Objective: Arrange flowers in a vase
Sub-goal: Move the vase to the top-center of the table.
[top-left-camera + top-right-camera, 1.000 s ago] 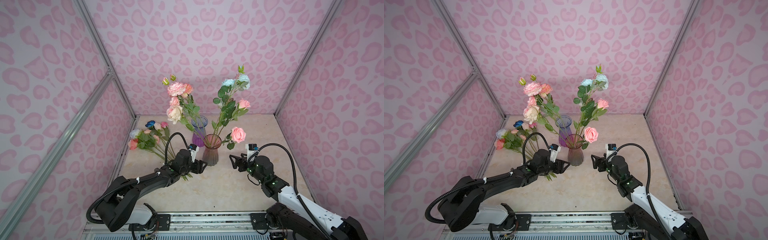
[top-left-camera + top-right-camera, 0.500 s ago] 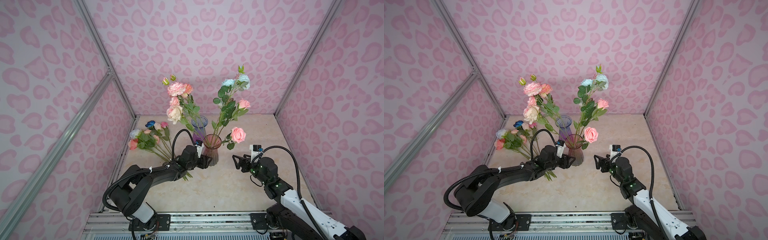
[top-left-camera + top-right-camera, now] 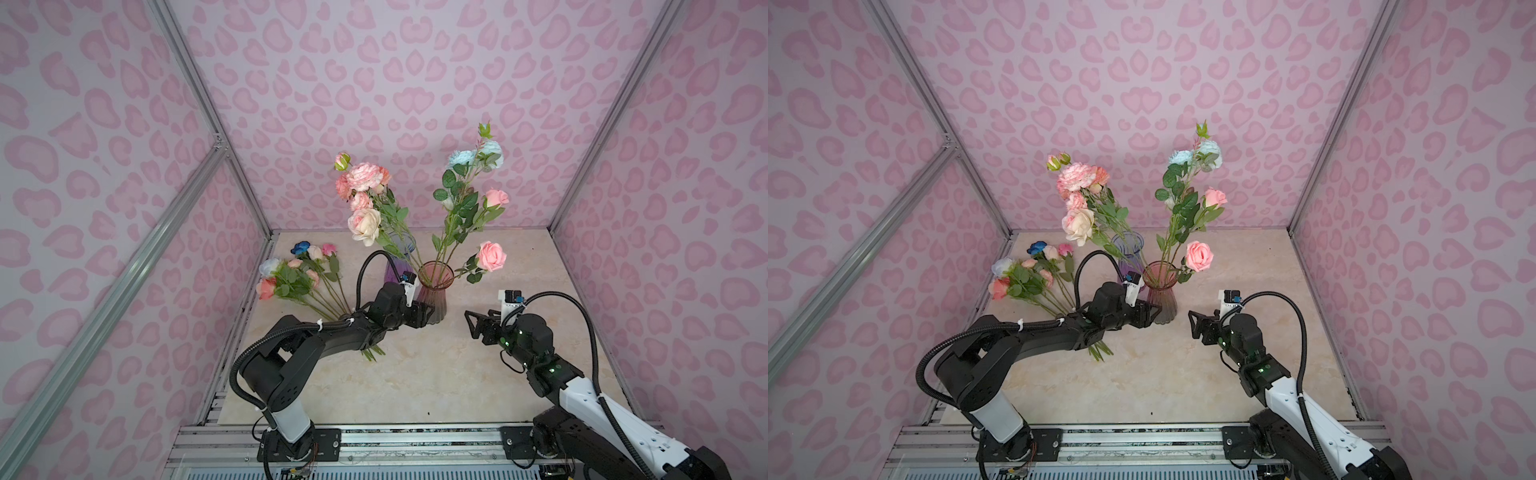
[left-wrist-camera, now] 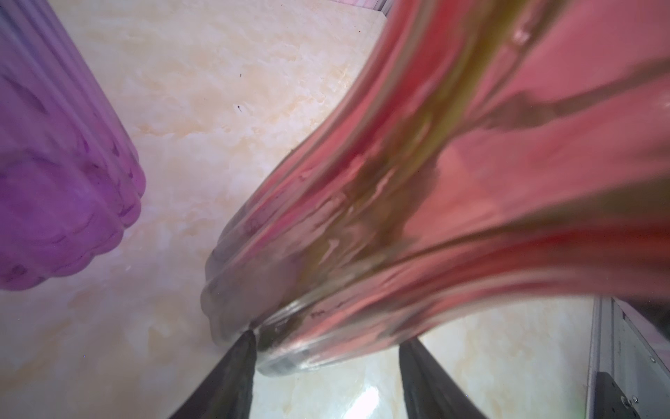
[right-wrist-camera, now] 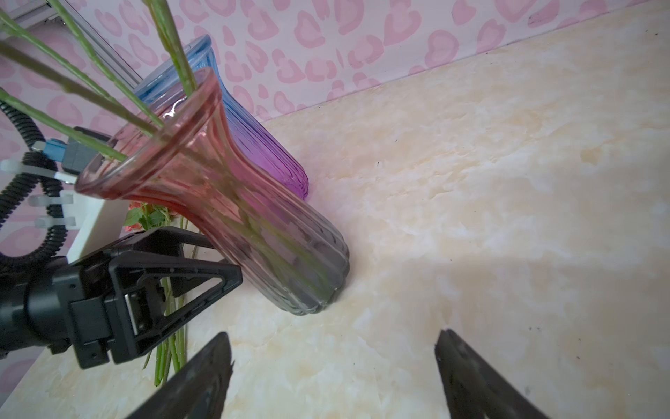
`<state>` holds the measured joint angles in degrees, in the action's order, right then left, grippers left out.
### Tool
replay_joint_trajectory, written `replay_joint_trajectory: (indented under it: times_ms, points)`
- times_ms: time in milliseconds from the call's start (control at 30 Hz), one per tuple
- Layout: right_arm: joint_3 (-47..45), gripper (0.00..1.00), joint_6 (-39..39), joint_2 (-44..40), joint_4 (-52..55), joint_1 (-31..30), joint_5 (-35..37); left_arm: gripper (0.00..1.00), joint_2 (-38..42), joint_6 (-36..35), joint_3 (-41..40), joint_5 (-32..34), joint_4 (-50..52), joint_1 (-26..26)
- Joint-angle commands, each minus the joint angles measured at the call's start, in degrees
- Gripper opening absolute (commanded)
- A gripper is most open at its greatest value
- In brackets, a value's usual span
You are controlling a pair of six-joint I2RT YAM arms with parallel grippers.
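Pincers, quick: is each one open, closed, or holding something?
Left pincer: open, tips at the foot of the pink ribbed glass vase, gripping nothing.
Right pincer: open, empty, apart from the vase.

1. Two dark fingers [image 4: 224,381] stand apart.
2. The bottom of a pink vase [image 4: 453,217] sits between their tips. It is very close and blurry.
3. One tip touches the vase's bottom edge. The other tip is just beside it.
4. Green stems [image 4: 446,109] run down inside the pink vase.
5. A purple vase [image 4: 61,174] stands out past the touching finger, apart from the pink vase.
6. Both vases stand on a cream table [image 4: 217,90].
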<state>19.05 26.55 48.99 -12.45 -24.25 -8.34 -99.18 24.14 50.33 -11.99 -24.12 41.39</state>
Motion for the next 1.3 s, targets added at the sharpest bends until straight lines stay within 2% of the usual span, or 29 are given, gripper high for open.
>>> replay_joint_trajectory:
  times_ms: [0, 267, 933, 1100, 1267]
  points:
    - [0.4, 0.89, -0.2, 0.9, -2.1, 0.0, 0.7, 0.63, -2.3, 0.6, 2.9, 0.8, -3.6, 0.1]
    - [-0.1, 0.89, -0.6, 0.1, -1.7, 0.0, 1.7, 0.62, -6.9, 1.7, 7.8, 3.2, -3.4, 0.9]
    - [0.1, 0.89, -1.5, -3.6, 0.8, 2.3, 1.8, 0.62, -16.9, -1.1, 22.5, 1.9, 0.8, 2.5]
    - [0.2, 0.89, -1.5, -3.9, 1.5, 2.4, 1.7, 0.63, -15.3, -2.2, 21.6, 2.7, 1.9, 2.4]
    - [0.4, 0.89, -1.5, -3.6, 1.4, 2.4, 1.3, 0.68, -9.4, -3.5, 15.9, 4.5, 2.9, 2.5]
